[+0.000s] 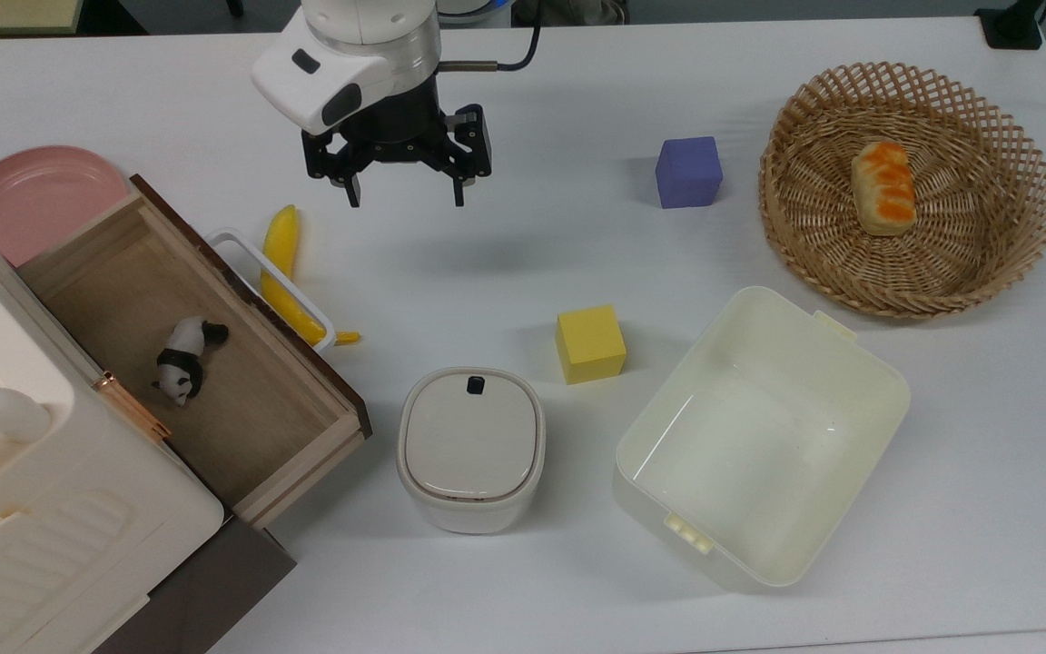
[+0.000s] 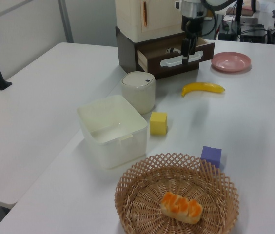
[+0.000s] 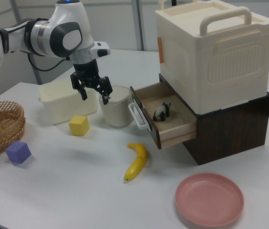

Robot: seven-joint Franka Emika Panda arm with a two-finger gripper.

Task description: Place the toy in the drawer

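Black-and-white toy [image 1: 182, 360], light-wood drawer [image 1: 241, 427]
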